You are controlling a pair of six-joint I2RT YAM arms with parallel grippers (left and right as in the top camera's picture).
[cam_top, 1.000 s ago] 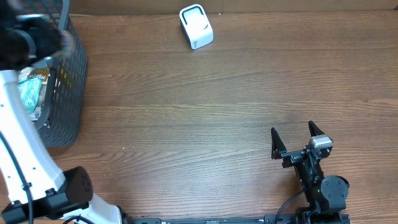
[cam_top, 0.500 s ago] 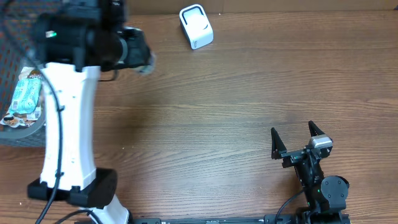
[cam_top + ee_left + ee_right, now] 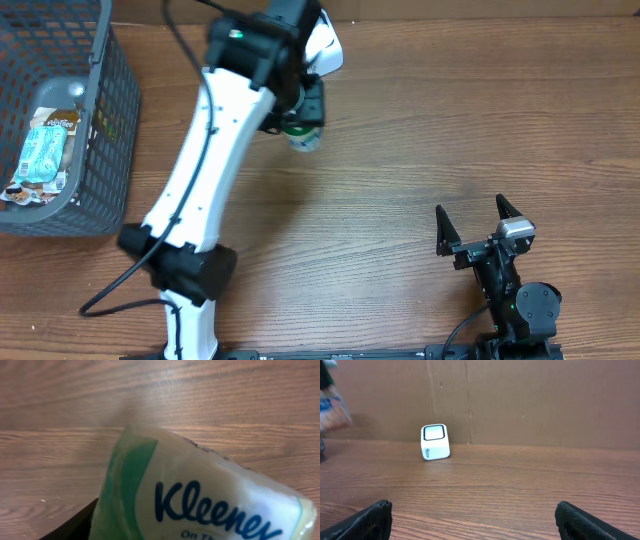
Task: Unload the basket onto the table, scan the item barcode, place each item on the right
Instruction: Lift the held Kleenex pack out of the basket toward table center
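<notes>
Scan attempt, viewed from my remote desk: my left gripper [image 3: 300, 112], jaws roughly half closed around a soft Kleenex pack [image 3: 303, 136], holds the item over the wooden table [image 3: 450, 120] just at 6 o'clock of the white scanner [image 3: 326, 45]. The scanner stands near the table's 12 o'clock edge, partly hidden under the arm in the overhead view. The pack hangs well above the table top. My main worry is a missed read: the left wrist view shows only the brand lettering, no barcode, so the coded face may be turned away from the scanner's window. The wrapping looks slick and squashy, and I judge a grip this loose could let the pack twist or slip during any rotation. The scanner looks light and the arm crowds it, so a careless push toward 12 o'clock could knock it over or shove it askew. My right gripper [image 3: 478, 222] sits at 5 o'clock, jaws spread wide and empty, well apart from the action. The basket [image 3: 118, 110] at 9 o'clock holds other packets.
</notes>
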